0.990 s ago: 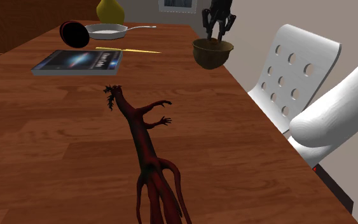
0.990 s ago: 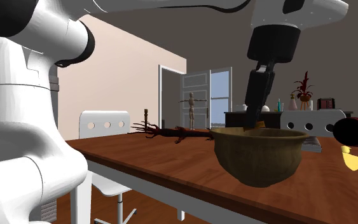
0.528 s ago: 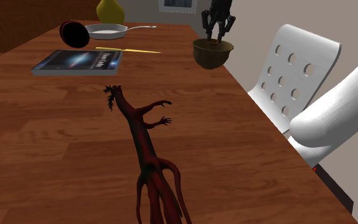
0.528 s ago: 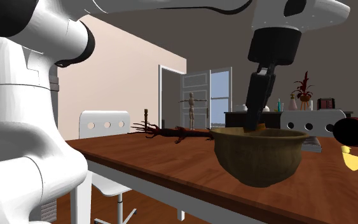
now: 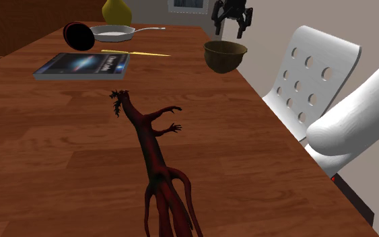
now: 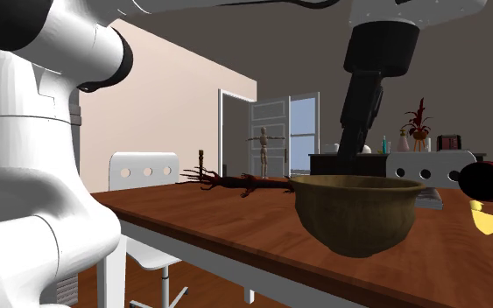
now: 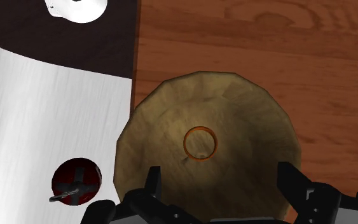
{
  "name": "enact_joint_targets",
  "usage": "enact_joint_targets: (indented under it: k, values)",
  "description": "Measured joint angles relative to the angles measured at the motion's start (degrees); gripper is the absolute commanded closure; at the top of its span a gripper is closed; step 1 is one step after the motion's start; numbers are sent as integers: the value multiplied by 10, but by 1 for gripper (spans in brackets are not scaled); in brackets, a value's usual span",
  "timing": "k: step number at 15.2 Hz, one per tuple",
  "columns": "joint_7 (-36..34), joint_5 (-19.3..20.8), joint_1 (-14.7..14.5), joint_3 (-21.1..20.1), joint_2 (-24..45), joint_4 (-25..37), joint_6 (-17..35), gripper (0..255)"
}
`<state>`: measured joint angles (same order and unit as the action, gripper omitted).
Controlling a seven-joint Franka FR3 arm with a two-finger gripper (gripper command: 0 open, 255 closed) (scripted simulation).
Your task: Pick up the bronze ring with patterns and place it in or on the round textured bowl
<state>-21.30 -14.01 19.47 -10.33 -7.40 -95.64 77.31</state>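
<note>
A brown wooden table (image 5: 60, 134) carries a book (image 5: 81, 65) and a dark branch-like figure (image 5: 155, 158), and near its edge stands the bowl (image 5: 225, 55), the ring (image 7: 200, 144) lying flat on its bottom. What remains, I judge, is to draw away straight upward so nothing clips the rim. The arm (image 5: 356, 114) reaches over the table, the gripper (image 5: 231, 19) pointing down above the bowl, fingers (image 7: 292, 181) wide apart and holding nothing.

The table (image 5: 46, 155) is polished reddish wood with visible grain. The bowl (image 7: 241, 114) looks rough, matt and faceted. The ring (image 7: 200, 128) is smooth with a bronze sheen. The claw (image 7: 220, 173) is matt black.
</note>
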Motion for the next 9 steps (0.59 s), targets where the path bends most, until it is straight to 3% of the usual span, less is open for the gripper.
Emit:
enact_joint_targets:
  k: [3, 9]
  values:
    - [-7, 3, 2, 2, 25, 69, -44, 0]
    - [-9, 3, 2, 2, 32, 84, -52, 0]
